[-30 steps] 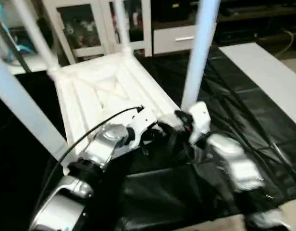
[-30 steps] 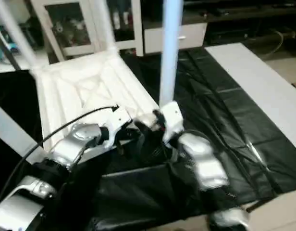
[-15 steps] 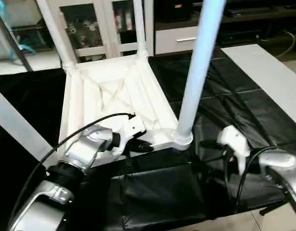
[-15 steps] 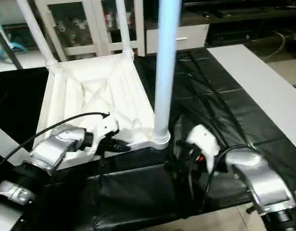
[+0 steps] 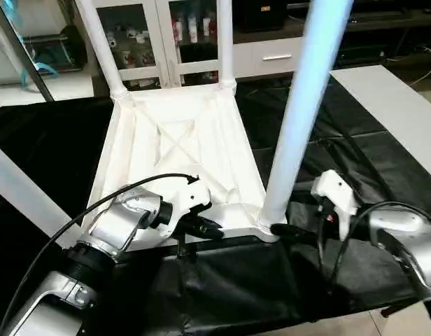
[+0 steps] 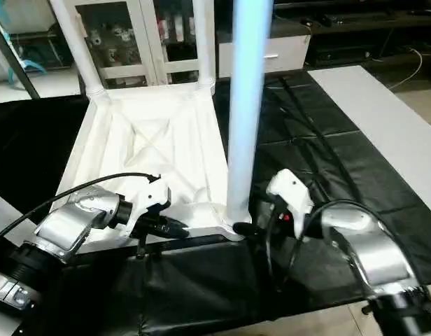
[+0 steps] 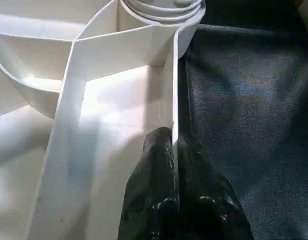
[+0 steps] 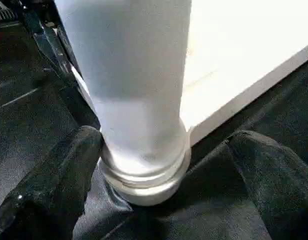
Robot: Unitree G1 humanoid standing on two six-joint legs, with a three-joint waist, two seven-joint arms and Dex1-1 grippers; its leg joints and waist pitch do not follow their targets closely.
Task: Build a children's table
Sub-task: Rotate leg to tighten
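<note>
Left wrist view: left gripper clamped on the tabletop rim. Right gripper, jaws apart, straddles the near-right leg, forearm low.

Legible text, labels, brands, numbers, signs: none. No readable marking on any item in any view.

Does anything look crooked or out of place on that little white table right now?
Nothing stands out. The tabletop lies upside down on the black cover, and the legs in view, like the near one, stand seated in their corner sockets.
</note>
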